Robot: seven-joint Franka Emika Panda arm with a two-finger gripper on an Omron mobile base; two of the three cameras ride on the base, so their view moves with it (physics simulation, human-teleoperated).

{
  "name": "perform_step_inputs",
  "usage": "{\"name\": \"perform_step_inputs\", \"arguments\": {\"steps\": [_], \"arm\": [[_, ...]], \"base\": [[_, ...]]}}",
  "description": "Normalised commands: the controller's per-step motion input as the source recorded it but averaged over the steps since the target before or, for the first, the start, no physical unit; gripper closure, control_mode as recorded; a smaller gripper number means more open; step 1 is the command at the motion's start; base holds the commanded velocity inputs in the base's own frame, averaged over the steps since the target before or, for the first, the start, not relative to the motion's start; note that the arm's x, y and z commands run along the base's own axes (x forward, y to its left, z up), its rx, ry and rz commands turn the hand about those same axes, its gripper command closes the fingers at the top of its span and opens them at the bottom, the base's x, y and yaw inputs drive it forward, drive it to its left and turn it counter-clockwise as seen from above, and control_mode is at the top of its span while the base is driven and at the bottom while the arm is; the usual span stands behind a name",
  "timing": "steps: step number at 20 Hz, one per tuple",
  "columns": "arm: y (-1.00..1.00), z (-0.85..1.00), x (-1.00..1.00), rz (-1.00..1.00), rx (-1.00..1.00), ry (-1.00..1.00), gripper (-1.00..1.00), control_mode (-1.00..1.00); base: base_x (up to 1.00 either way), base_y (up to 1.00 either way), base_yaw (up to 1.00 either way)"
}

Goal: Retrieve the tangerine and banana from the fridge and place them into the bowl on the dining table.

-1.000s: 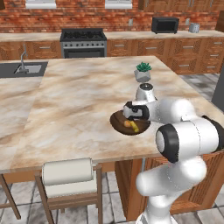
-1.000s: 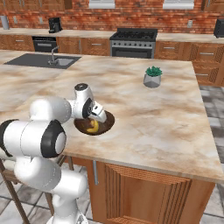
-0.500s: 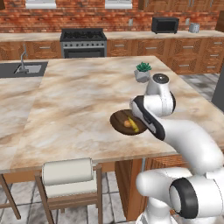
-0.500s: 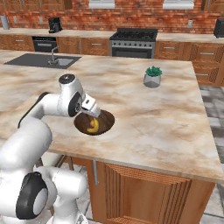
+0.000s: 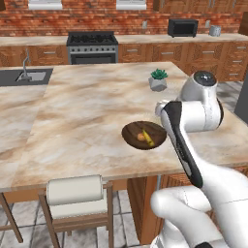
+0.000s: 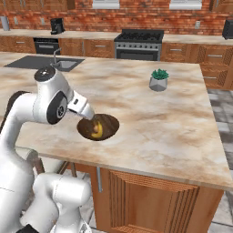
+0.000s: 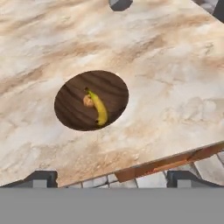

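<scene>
Hovering above the filled bowl, your gripper is empty and spread wide.

From the left base view, you see the banana (image 5: 148, 138) and tangerine (image 5: 140, 137) touching inside the bowl (image 5: 131, 135) on the table (image 5: 72, 121), with the arm's forearm just beside the rim; a careless swing could clip it. From the right base view, the bowl (image 6: 109, 124) sits near the table's front edge, so a knock might push it off. From the hand view, the finger tips (image 7: 41, 178) stand far apart, well clear of the fruit, holding nothing; a dip down could scatter it.
</scene>
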Motion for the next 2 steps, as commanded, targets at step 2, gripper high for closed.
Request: {"name": "perform_step_inputs", "arguments": {"steps": [2], "arm": [[0.0,0.45,-1.0,0.0,0.0,-0.25,-1.0,-1.0]], "base": [[0.0,0.0,0.0]]}}
